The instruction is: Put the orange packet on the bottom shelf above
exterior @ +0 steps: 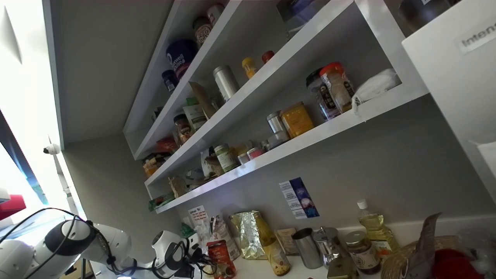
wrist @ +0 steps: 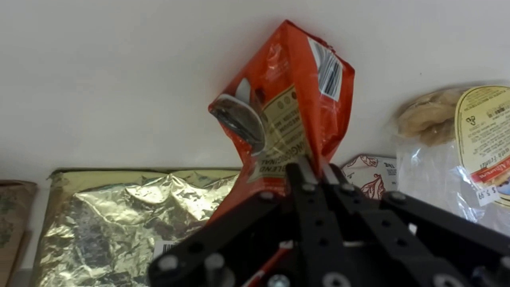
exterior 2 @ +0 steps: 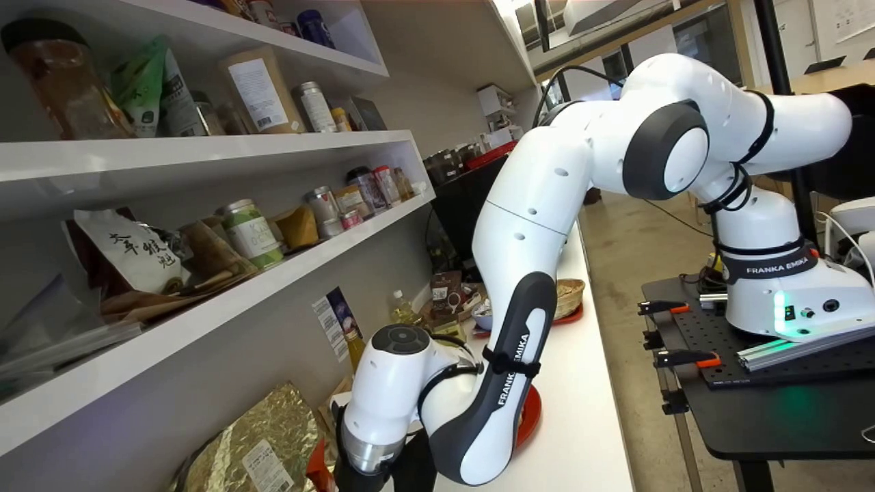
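The orange packet (wrist: 287, 103), labelled "ORIGINAL BLEND", is pinched between the fingers of the gripper (wrist: 317, 170).

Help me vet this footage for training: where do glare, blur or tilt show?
In both exterior views, the bottom shelf slants diagonally; in an exterior view, the bright area at left is blown out; in the wrist view, the gold foil pouch glints, and print on the orange packet looks soft.

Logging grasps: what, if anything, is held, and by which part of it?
The gripper pinches the orange packet by a fold along its side.
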You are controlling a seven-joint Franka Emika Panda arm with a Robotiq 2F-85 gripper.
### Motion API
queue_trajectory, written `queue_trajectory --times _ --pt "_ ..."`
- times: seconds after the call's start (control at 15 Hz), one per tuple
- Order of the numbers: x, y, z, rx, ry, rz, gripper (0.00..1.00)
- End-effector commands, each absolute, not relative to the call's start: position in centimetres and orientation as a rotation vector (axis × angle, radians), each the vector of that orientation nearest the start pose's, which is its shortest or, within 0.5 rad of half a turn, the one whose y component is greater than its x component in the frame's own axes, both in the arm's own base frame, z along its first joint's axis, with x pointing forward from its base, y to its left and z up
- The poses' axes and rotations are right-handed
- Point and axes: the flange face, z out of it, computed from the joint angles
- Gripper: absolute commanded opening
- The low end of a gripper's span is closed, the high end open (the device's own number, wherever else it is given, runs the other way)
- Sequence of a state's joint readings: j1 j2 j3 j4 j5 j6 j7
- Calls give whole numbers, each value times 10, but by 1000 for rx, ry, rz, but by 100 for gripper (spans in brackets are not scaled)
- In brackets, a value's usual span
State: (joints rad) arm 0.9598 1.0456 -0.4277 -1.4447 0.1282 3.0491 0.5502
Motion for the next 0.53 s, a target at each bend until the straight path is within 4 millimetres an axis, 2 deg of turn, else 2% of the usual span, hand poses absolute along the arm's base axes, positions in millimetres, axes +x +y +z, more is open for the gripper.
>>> queue_trajectory --times 0.0,0.2,0.27,0.47 --pt "608 442 187 -2871 -204 -955 3" --pt "586 424 219 -2907 -206 -826 1" --pt "572 423 227 -2921 -199 -779 1" --pt "551 406 264 -2935 -167 -741 1"
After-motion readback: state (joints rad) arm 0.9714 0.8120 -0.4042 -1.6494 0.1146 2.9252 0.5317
